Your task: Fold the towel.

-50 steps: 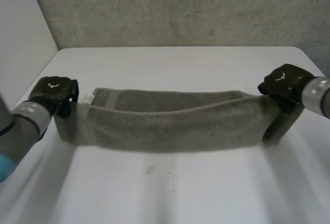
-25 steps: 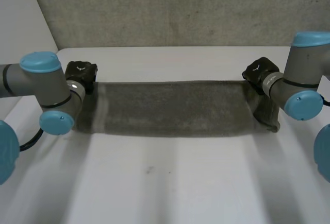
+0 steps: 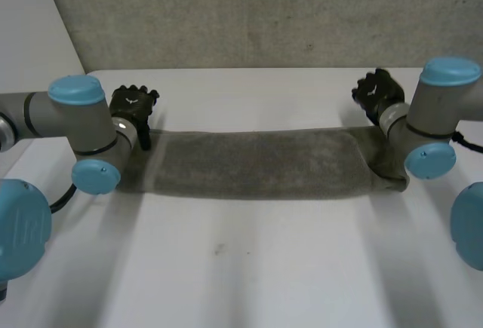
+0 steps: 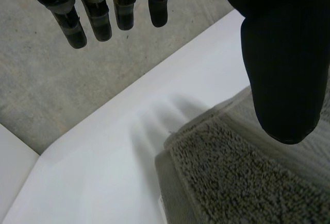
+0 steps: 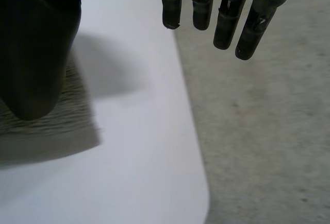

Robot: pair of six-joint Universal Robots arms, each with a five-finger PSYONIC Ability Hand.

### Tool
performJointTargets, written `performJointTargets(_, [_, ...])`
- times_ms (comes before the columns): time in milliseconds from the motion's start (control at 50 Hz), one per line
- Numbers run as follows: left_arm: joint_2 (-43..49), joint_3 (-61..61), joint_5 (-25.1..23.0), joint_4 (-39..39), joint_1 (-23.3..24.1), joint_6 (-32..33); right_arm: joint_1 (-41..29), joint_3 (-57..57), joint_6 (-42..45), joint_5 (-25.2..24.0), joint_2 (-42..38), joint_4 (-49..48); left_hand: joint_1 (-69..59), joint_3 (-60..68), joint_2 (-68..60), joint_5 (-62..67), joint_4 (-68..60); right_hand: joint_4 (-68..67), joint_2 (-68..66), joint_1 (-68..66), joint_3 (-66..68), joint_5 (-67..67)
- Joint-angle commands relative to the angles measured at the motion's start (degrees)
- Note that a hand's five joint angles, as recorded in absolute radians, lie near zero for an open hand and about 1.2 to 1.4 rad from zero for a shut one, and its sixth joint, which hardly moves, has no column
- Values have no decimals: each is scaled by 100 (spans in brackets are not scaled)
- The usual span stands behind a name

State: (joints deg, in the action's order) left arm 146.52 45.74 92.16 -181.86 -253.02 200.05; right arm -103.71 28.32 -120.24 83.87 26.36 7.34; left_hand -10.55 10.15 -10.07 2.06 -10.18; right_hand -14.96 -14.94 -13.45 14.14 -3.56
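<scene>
White desk (image 3: 249, 268), head view: the towel (image 3: 256, 164) now lies flat as one long grey band across the desk's far half, folded lengthwise, w/ its ends reaching under both arms. A sec ago only its near edge hung btwn the two hands, clear of the surface & sagging in the middle. Half a sec ago it had been carried over & laid down. Now it has been let go.

The left arm (image 3: 75, 117) & right arm (image 3: 438, 109) stand over the band's two ends. The left hand (image 3: 132, 103) is up just behind the towel's left end, off the cloth. The right hand (image 3: 375, 90) is likewise just behind the right end.

Left wrist view: fingers (image 4: 98, 18) straight & held wide of the thumb (image 4: 281, 64), nothing btwn them; the towel's end (image 4: 242, 183) lies on the desk below the thumb. Right wrist view, same story: fingers (image 5: 224, 23) straight, thumb (image 5: 36, 54) well apart from them, empty, the towel's edge (image 5: 51, 126) under the thumb.

Read: this lengthwise fold looks done & released. The right end, partly hidden by the right arm, seems less tidy vs. the left. Probable next step is a crosswise fold, end to end, which would need a fresh grasp at an end.
</scene>
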Motion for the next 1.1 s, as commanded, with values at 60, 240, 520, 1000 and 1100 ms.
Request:
performJointTargets(60, [-798,513,13,142,16,-72,35,182,-1596,112,1088,-22,55,-15,7,-206,18,496,494,345,-414,356])
performJointTargets(240, [-2038,2155,-22,-156,16,-186,263,1788,-2741,16,2512,653,55,-15,7,-206,18,496,494,345,-414,356])
performJointTargets(520, [-3129,4030,-66,-930,42,-467,756,4656,-2777,-468,3586,453,50,-11,2,-201,13,-825,-827,-975,906,-964])
performJointTargets(1000, [-3103,4487,-75,-1361,156,-511,1071,5756,-2777,-847,2857,-1428,50,-11,2,-201,13,-6492,-6493,-6642,6573,-6631])
performJointTargets(1100, [-3094,4531,-75,-1405,156,-503,1405,5562,-2716,-469,2805,-1551,50,-11,2,-201,13,-6504,-6506,-6655,6586,-6644])
